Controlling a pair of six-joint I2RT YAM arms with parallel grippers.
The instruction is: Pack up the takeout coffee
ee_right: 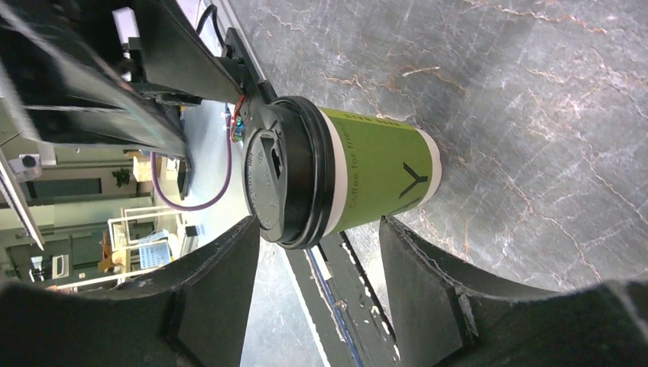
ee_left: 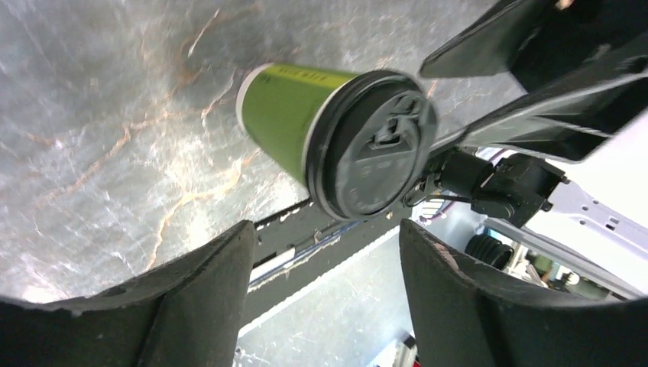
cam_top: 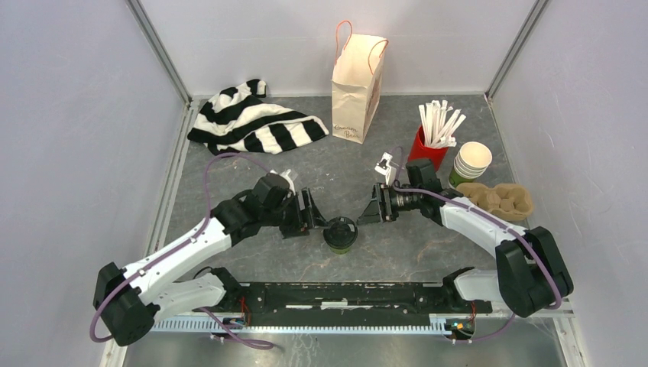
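Note:
One takeout coffee cup, green with a pale band and a black lid, stands upright on the grey table between the two grippers. A second lidded cup is not in view. My left gripper is open and empty just left of the cup, not touching it. My right gripper is open and empty just right of it and slightly behind. In the left wrist view the cup lies beyond the open gripper. In the right wrist view the cup sits just past the open gripper.
A tan paper bag with orange handles stands open at the back centre. A striped cloth lies back left. A red cup of white sticks, stacked lidless cups and a cardboard cup carrier sit at the right.

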